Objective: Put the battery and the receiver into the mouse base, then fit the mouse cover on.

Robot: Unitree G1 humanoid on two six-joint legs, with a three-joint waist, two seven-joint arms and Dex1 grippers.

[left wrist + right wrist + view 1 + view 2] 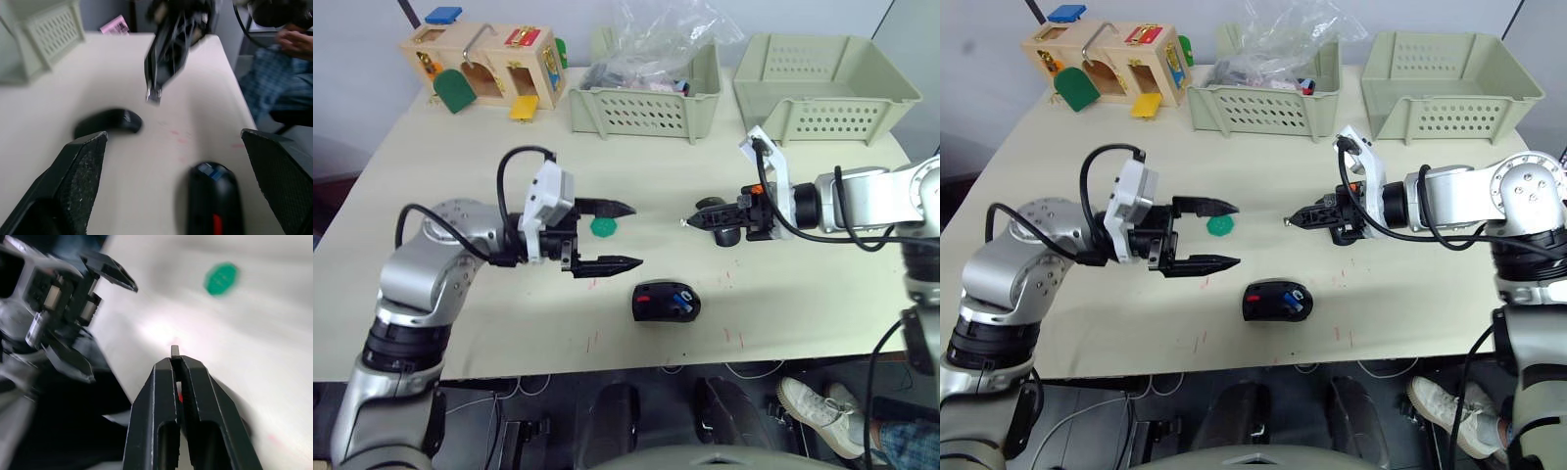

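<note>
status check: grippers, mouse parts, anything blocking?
Left gripper open, empty. Right gripper shut on receiver. Battery already in mouse base; mouse cover on the table. Path to base clear.

left gripper (178, 181): fingers wide apart, nothing between.
mouse base (213, 201): on tabletop (117, 68), below and ahead of the left gripper, red patch + blue battery (210, 171) inside.
mouse cover (108, 122): flat on tabletop, beyond base.
right gripper (154, 92): above tabletop near cover, tips pinched on small silver piece.
basket (46, 29): far edge.
</note>
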